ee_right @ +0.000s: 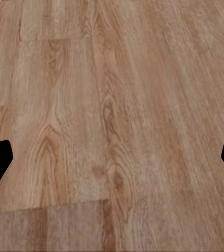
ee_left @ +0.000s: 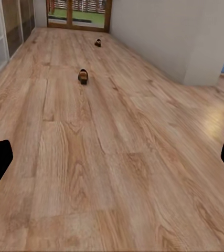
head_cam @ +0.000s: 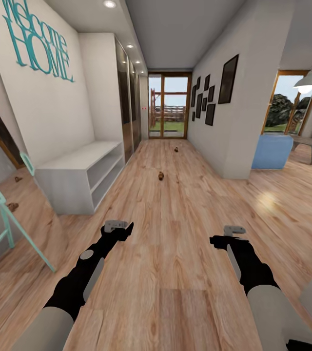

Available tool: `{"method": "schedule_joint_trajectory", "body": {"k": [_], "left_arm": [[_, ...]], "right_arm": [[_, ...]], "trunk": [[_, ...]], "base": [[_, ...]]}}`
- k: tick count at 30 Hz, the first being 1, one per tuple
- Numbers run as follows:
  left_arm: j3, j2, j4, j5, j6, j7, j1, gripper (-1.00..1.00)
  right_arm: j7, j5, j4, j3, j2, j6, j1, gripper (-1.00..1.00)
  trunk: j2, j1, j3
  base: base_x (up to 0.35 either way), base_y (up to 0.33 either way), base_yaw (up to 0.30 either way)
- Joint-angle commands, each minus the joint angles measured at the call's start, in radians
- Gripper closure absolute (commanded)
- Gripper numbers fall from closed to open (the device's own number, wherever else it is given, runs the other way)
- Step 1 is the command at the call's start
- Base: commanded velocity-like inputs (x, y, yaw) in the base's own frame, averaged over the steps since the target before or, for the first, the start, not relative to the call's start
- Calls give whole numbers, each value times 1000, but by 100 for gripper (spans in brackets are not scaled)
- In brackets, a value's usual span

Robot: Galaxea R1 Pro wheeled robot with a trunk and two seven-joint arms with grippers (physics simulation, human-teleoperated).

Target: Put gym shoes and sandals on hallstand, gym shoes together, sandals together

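Wooden planks of the corridor floor [head_cam: 175,273] run from the robot all the way to a glass door [head_cam: 168,106] at the far end. Two small brown sandals lie on this floor. The nearer sandal [head_cam: 161,175] sits in the middle of the corridor, well ahead of both arms. The farther sandal [head_cam: 176,149] lies close to the door. The left wrist view shows them too, the nearer one [ee_left: 83,75] and the farther one [ee_left: 97,42].

The left gripper [head_cam: 117,227] and the right gripper [head_cam: 230,235] hang low over bare planks. Both hold nothing. The wrist views show dark fingers far apart at the picture edges, so both sets of jaws look spread wide.

A low white shelf unit [head_cam: 80,174] stands by the left wall under blue "Welcome HOME" letters [head_cam: 39,39]. It has no stepped shelves above it, but it is probably the shoe rack.

What could go wrong? The robot could put shoes beside this shelf. The sandals are small and flat, so the fingers could push one away and not grab it. A mint stool [head_cam: 2,219] stands close on the left, and a turning arm could bump it.
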Motion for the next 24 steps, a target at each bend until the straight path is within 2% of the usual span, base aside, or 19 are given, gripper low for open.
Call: {"method": "schedule_joint_trajectory", "body": {"k": [1,12,24], "left_arm": [[0,0,0,10,3,-3,0,-100],[1,0,0,10,3,-3,-1,-100],[0,0,0,10,3,-3,0,-100]], "right_arm": [[2,9,-1,-1,0,6,0,-100],[2,9,-1,-1,0,6,0,-100],[2,9,-1,-1,0,6,0,-100]], "trunk": [[0,0,-1],[0,0,-1],[0,0,-1]], "base": [[349,0,0],[349,-8,0],[349,-77,0]]}}
